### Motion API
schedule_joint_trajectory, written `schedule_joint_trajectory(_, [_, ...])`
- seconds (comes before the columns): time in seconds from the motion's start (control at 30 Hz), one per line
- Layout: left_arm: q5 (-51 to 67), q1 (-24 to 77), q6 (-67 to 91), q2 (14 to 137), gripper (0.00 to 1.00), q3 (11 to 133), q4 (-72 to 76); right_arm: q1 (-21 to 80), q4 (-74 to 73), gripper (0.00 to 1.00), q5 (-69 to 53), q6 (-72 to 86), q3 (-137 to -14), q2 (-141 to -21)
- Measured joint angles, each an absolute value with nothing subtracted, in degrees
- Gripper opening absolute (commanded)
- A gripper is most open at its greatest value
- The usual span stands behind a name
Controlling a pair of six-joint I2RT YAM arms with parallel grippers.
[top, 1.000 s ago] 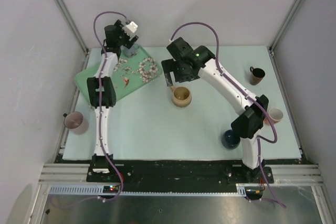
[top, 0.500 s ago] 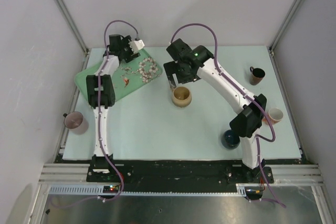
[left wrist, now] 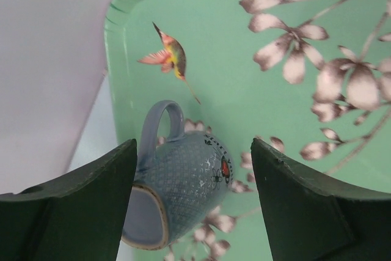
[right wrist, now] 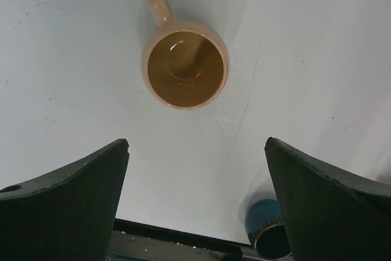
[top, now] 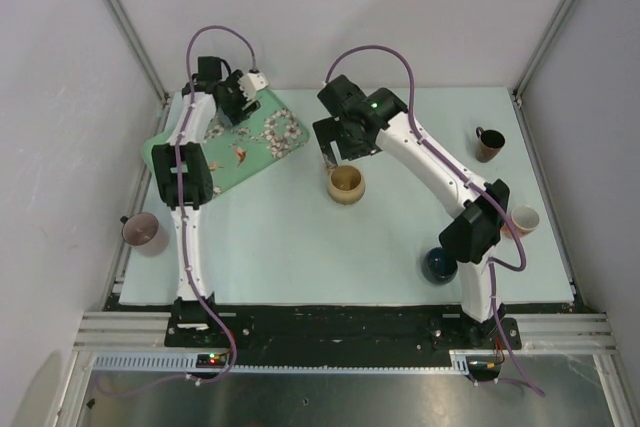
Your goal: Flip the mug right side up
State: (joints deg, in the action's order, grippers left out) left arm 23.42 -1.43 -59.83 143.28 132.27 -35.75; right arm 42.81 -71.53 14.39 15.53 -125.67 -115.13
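Blue mug (left wrist: 183, 181) is laid sideways on tray (left wrist: 244, 22), far-left counter (top: 300, 237) corner. Left gripper (left wrist: 192, 145) is spread wide above it; right gripper (right wrist: 195, 145) likewise.

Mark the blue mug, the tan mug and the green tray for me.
blue mug (left wrist: 190, 186), left wrist view, patterned side wall.
tan mug (right wrist: 185, 68), right wrist view, inside bottom.
green tray (left wrist: 220, 35), left wrist view, bare green floor.

The pale blue mug (left wrist: 183, 191), finely textured with a small red-and-black emblem and 1 looped handle, lies on its side on the green floral tray (left wrist: 232, 47) near the tabletop's far-left corner.
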Motion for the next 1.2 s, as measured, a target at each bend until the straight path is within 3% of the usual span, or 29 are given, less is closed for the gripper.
schedule_joint_trajectory(0.2, [23.6,-1.8,-57.3,143.0,0.77,135.7,-46.3,42.8,-71.2,0.99,14.8,15.3,-124.7,-114.7])
schedule_joint_trajectory(0.47, [27.3,-1.7,-56.7,136.6,0.85,130.4,-54.4,42.8,-70.4,0.99,14.8,15.3,-122.3,-113.4])
schedule_joint_trajectory(0.63, [29.1,-1.3,-55.0,135.3,0.88,138.2,-55.6,42.8,-70.2,0.99,14.8,15.4,-121.9,-113.4])
schedule_joint_trajectory(0.83, [20.2,-0.1,-57.4,139.2,0.86,150.1,-51.9,42.8,-70.0,0.99,14.8,15.4,-121.4,-113.4])
schedule_joint_trajectory(1.13, [8.6,1.2,-64.2,148.9,0.77,146.9,-49.8,42.9,-70.0,0.99,14.7,15.4,-121.4,-113.4])
schedule_joint_trajectory(1.2, [7.7,1.3,-65.5,149.1,0.71,145.1,-50.2,42.9,-70.0,0.99,14.6,15.4,-121.4,-113.4])
